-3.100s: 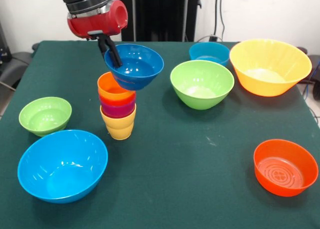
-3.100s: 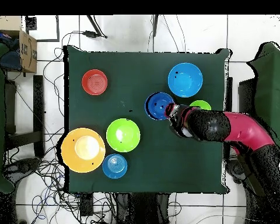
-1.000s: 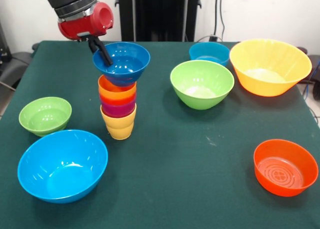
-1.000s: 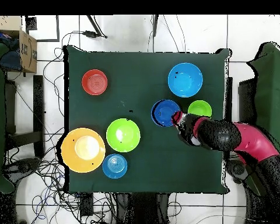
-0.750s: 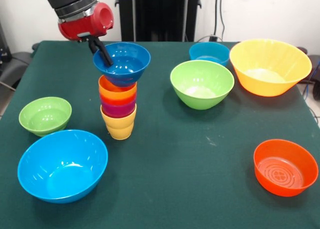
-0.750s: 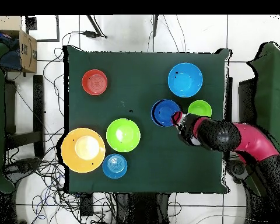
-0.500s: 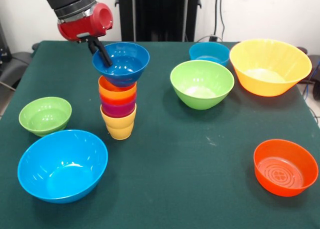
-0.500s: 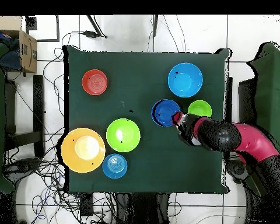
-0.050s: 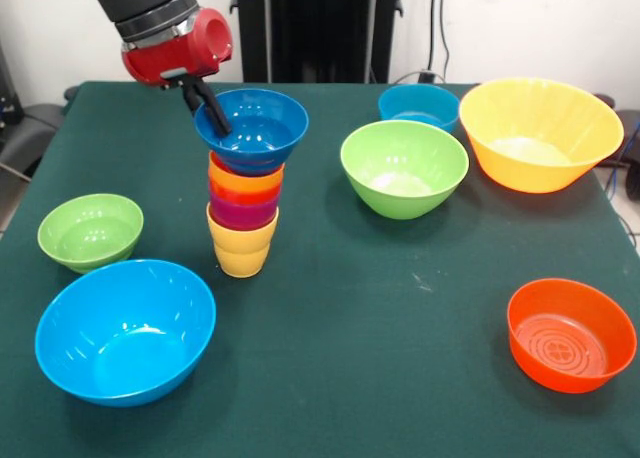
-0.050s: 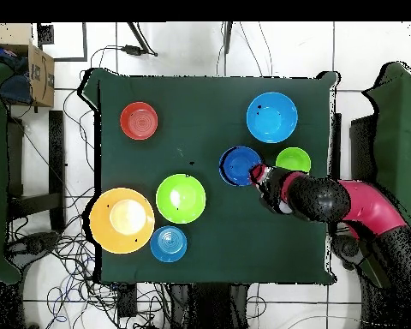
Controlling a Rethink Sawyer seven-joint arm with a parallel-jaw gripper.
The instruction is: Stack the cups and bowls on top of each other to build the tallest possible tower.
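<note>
Dark blue plastic crowns the tower [image 9: 244, 210]: the dark blue bowl [image 9: 251, 129] sits on four nested cups, and the gripper [image 9: 212, 113] pinches the bowl's rim at its nine o'clock side in the front view, one black finger inside the wall and one outside. Compared with half a second ago the bowl and the upper cups have shifted a little toward three o'clock, so the column now leans that way from its yellow base cup [image 9: 241, 250]; three seconds ago the bowl hung tilted beside the cups rather than seated on them.

Counted, the cups are four, all in the tower: yellow at the bottom, then the purple cup [image 9: 242, 213], a red-orange band, and the orange cup [image 9: 246, 177] just under the bowl.

The bowls are seven. One is the dark blue bowl on the tower. Loose on the green table [image 9: 400, 308] lie six more: the small green bowl [image 9: 90, 230] at nine o'clock of the tower, the big light blue bowl [image 9: 125, 329] at seven o'clock of it, the large green bowl [image 9: 404, 167] at three o'clock, the teal bowl [image 9: 419, 105] beyond that toward the far edge, the big orange-yellow bowl [image 9: 540, 132] just beside the teal one, and the orange-red bowl [image 9: 571, 333] well apart at four o'clock.

From overhead the dark blue bowl [image 10: 240, 165] hides the cups under it, with the gripper [image 10: 259, 174] at its four o'clock rim and the small green bowl [image 10: 293, 160] near the arm.
</note>
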